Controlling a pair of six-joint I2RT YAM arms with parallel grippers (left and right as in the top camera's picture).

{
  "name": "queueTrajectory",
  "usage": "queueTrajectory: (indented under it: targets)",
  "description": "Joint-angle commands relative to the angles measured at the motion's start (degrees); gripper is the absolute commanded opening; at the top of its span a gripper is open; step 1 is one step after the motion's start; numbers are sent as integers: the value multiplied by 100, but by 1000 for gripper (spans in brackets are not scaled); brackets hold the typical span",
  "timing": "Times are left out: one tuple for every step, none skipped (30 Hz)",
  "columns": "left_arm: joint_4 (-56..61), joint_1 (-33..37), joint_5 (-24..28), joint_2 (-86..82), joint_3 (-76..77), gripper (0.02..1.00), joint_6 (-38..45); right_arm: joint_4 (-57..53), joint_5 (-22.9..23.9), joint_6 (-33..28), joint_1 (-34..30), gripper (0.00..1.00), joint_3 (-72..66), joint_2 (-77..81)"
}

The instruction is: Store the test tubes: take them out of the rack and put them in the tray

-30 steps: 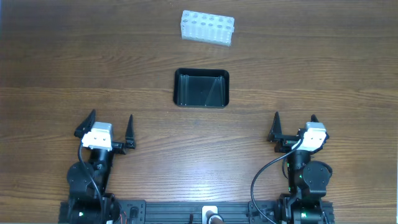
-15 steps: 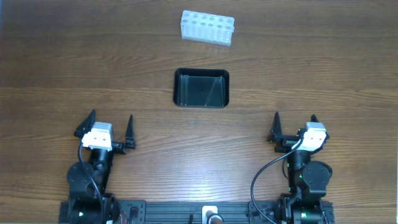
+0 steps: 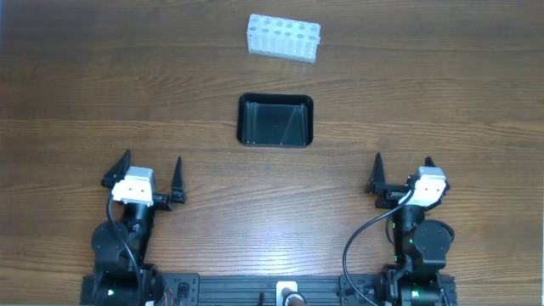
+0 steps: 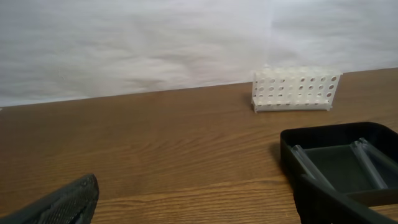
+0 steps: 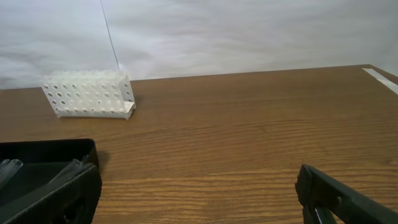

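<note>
Tray (image 3: 240,121) with rack (image 3: 284,38) beyond it, both far from left arm's fingers (image 3: 178,177) and right arm's fingers (image 3: 375,177), each pair spread, empty.

Bare bench (image 3: 442,93) lies open ahead of the left tool (image 3: 153,158) and the right tool (image 3: 403,158). The black tray (image 3: 275,106) sits farther ahead between them, with the white rack (image 3: 284,37) beyond it, apart.
</note>
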Motion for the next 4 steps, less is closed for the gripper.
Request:
queueTrajectory:
  targets:
    - [-20,42,74,-39,-24,996,74,-20,-68,48,37,991,-33,-57]
    - [-17,42,72,-39,-24,1000,76,-20,-68,48,37,993,-33,-57]
    - [-20,42,74,-39,-24,1000,76,-20,-68,48,37,993,-33,-57]
    - [-20,42,72,-39,-24,1000,74,-20,-68,48,37,991,-33,-57]
